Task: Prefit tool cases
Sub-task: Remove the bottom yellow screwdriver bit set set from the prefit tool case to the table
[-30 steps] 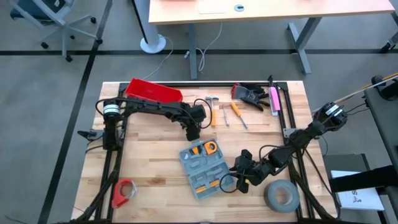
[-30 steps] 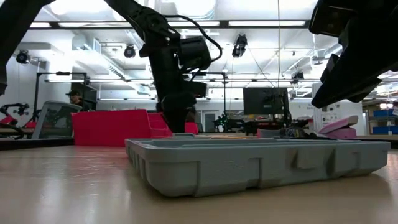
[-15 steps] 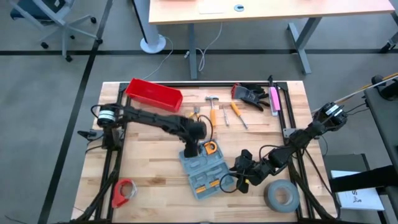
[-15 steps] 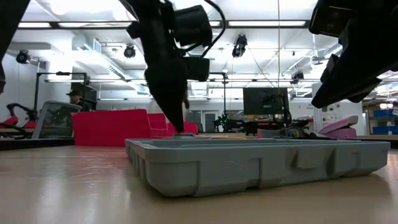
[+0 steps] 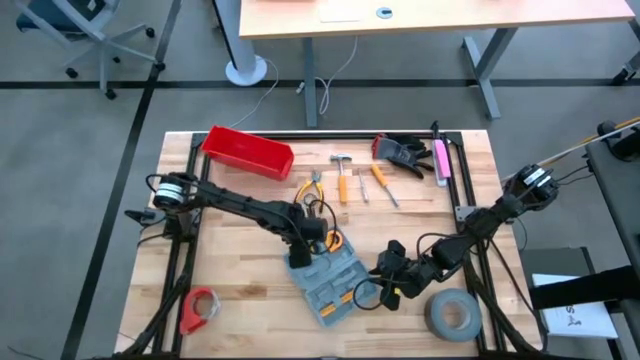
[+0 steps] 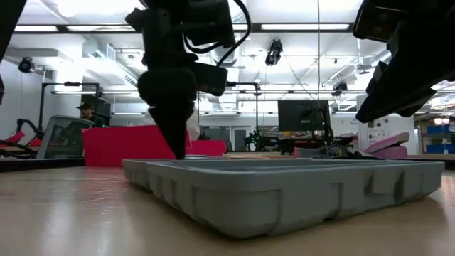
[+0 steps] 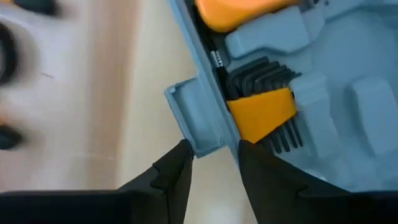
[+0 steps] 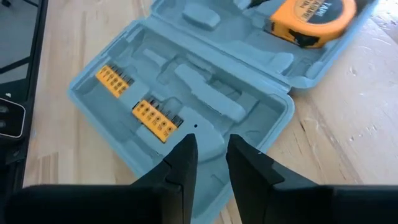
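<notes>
The grey-blue tool case (image 5: 330,282) lies open and flat on the wooden table, near the middle front. Its recesses hold an orange tape measure (image 8: 311,18), orange bit holders (image 8: 155,118) and dark hex keys (image 7: 267,106). My left gripper (image 5: 303,255) points down at the case's far-left corner and is partly open astride its side wall. My right gripper (image 5: 383,285) hangs raised beside the case's right side. It slants down toward the case, narrowly open, with nothing between its fingers (image 8: 183,155). My left gripper straddles the case's side wall at a latch tab (image 7: 194,124), near the hex-key recess. One finger (image 7: 177,171) is outside over the table and the other (image 7: 261,168) inside the case. The fingers come from above, pointing down. The case rests flat on the table.
A red bin (image 5: 247,152) stands at the far left. Loose pliers (image 5: 310,187), a hammer and screwdrivers (image 5: 358,183), and gloves (image 5: 402,152) lie along the far side. A grey tape roll (image 5: 450,315) sits at the near right, a red clamp (image 5: 200,306) at the near left.
My left gripper has swung from the loose tools at the far side toward the near edge and come to the case's far-left corner. The case has since turned a little, and its left end has slid toward the near edge.
</notes>
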{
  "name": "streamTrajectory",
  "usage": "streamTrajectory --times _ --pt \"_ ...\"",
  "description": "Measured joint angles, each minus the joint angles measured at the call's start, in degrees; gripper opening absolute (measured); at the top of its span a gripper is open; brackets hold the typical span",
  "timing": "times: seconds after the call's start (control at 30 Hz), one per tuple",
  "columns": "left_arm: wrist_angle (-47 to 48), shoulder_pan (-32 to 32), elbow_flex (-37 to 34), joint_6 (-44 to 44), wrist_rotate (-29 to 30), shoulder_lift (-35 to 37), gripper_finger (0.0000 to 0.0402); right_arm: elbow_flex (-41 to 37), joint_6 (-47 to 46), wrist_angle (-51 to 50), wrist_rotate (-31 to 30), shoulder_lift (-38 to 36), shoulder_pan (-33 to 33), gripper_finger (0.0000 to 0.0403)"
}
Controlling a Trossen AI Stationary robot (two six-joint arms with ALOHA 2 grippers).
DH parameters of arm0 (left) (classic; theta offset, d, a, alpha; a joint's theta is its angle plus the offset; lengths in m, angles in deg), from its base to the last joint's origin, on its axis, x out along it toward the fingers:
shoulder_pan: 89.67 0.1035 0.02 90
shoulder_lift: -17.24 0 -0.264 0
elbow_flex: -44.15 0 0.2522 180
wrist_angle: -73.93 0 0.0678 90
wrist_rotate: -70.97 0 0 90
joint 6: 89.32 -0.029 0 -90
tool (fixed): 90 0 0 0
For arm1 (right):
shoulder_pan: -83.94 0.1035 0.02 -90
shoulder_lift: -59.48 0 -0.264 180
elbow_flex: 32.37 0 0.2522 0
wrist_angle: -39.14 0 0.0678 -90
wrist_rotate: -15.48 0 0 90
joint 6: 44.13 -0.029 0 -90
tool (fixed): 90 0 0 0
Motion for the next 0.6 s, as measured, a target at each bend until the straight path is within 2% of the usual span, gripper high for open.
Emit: streamTrajectory --times 0.4,0.6 --pt "0.1 -8.38 0.07 11.65 -8.97 0.0 0.0135 0.0 0.46 0.01 0.1 -0.44 0.0 0.008" --pt "0.17 -10.4 1.97 12.74 -9.94 0.62 0.0124 0.0 -0.88 -0.58 4.4 -0.42 0.0 0.0084"
